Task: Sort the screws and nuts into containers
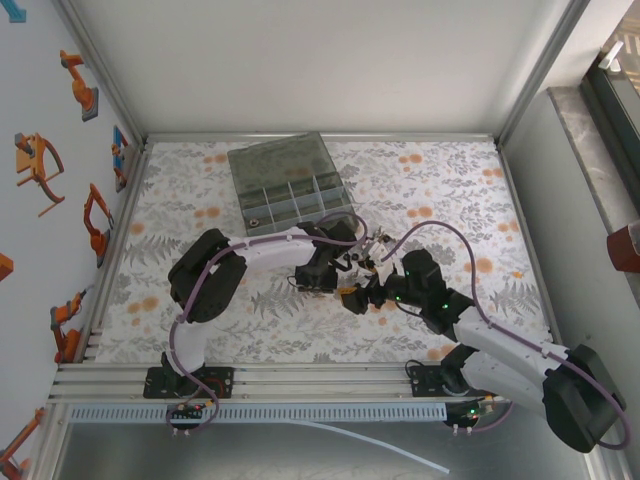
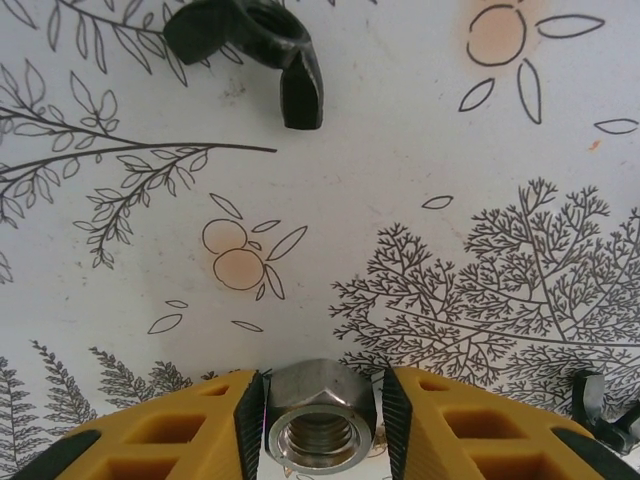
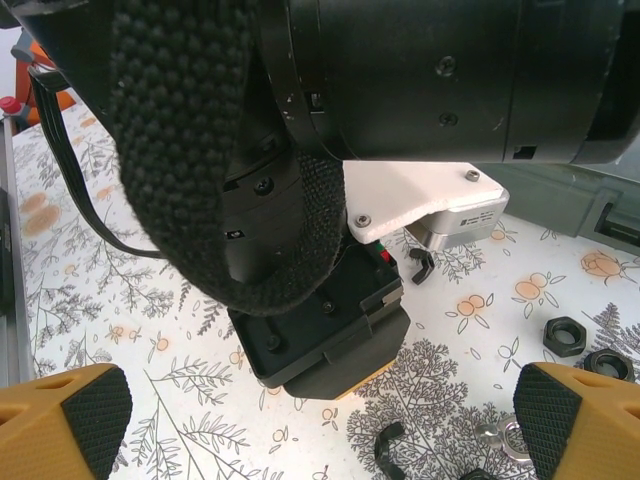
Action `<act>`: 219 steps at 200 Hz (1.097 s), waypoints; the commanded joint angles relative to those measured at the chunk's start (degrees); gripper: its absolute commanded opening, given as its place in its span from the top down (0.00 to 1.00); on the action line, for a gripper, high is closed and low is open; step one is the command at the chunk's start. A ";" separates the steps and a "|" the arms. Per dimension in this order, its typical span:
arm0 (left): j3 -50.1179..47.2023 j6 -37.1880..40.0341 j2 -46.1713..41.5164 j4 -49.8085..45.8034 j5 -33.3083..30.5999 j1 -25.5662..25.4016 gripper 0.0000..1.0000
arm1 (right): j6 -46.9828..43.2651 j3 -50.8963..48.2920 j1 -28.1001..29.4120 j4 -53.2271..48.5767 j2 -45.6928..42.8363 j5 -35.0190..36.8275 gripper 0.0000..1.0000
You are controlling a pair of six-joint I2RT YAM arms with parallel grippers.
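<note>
A silver hex nut [image 2: 320, 425] rests on the patterned mat between my left gripper's [image 2: 322, 385] yellow fingers, whose black pads press its sides. From above, the left gripper [image 1: 322, 283] points down at mid-table. My right gripper [image 1: 362, 285] sits just right of it, open wide with nothing between its pads [image 3: 95, 410], facing the left gripper's black body [image 3: 330, 330]. The containers are compartments of a smoky-grey organiser box [image 1: 262, 222] at the back, lid open. Screws are too small to tell apart from above.
A black wing nut [image 2: 262, 45] lies ahead of the left gripper. Black hex nuts [image 3: 565, 335], another wing nut [image 3: 388, 445] and silver pieces [image 3: 505, 435] lie scattered by the right gripper. White walls and an aluminium frame [image 1: 300, 375] bound the mat.
</note>
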 commanded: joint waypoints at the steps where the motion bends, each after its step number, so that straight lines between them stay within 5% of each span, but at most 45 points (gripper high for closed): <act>1: 0.93 -1.41 1.16 -0.82 -0.87 -0.31 0.68 | 0.85 -0.17 0.47 1.99 0.18 -1.04 0.01; 68: -0.93 1.13 -8.87 2.16 -6.56 3.50 0.73 | 1.12 -0.43 0.48 4.65 0.50 -1.74 0.01; 124: -2.24 10.03 -17.40 2.34 -9.60 16.33 0.74 | 7.66 6.81 0.48 13.73 11.74 -1.28 0.01; 176: 2.93 16.34 -12.73 1.76 -10.55 27.58 0.74 | 2.70 14.38 0.48 18.70 27.78 -1.39 0.01; 219: 6.13 17.68 -6.06 3.88 -9.69 31.53 0.74 | 1.81 11.09 0.48 20.00 25.89 -1.22 0.01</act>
